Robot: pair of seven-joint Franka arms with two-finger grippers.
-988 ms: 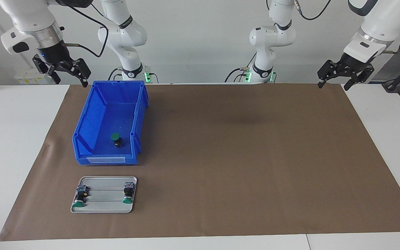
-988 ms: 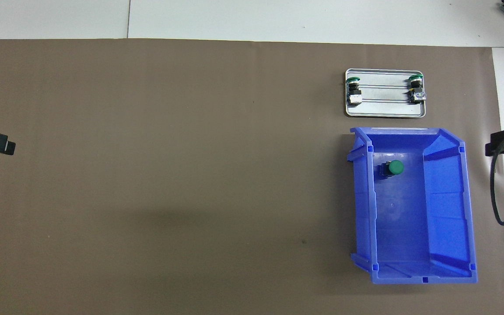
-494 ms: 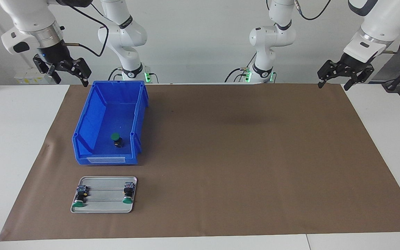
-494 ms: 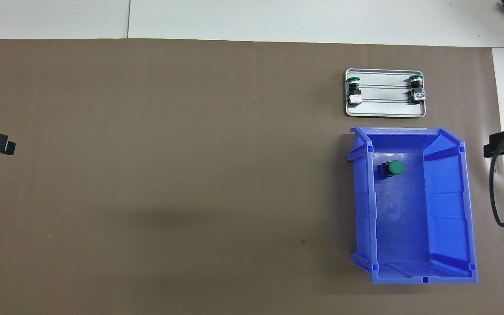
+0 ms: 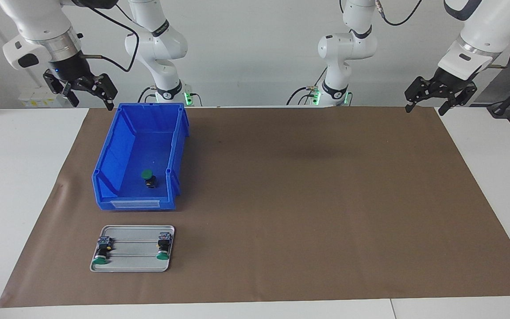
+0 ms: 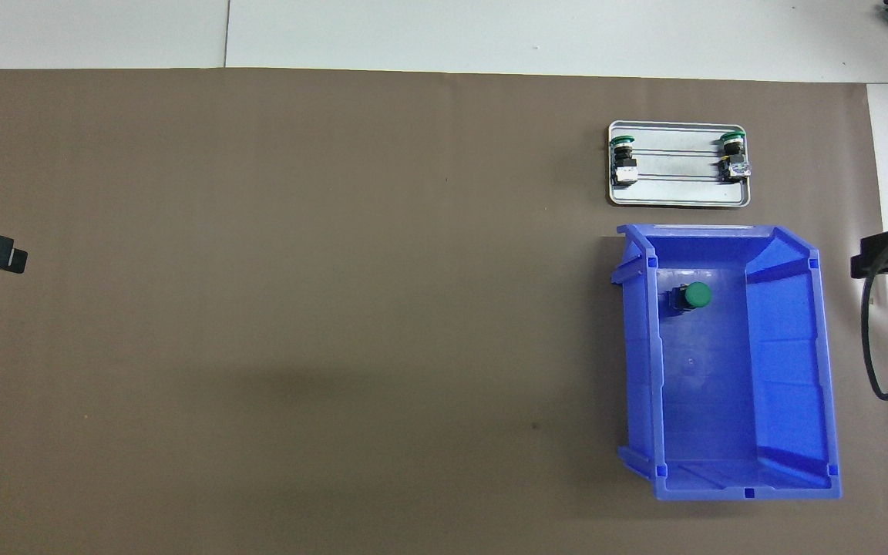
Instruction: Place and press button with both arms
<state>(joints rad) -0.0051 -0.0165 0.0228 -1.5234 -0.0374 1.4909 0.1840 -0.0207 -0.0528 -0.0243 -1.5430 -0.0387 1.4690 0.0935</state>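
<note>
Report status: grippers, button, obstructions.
Left gripper open, raised, waiting. Right gripper open, beside blue bin. Button upright in bin. Nothing blocking.

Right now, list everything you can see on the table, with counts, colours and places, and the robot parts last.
Brown paper mat: one, covering the white table.
Blue plastic bin: one, toward the right arm's end.
Green-capped push button: one, in the bin.
Silver metal tray: one, farther from the robots than the bin.
Green-capped buttons on tray: two, one at each end.
Right gripper: black, jaws open, raised beside the bin.
Left gripper: black, jaws open, waiting over the mat's edge.
</note>
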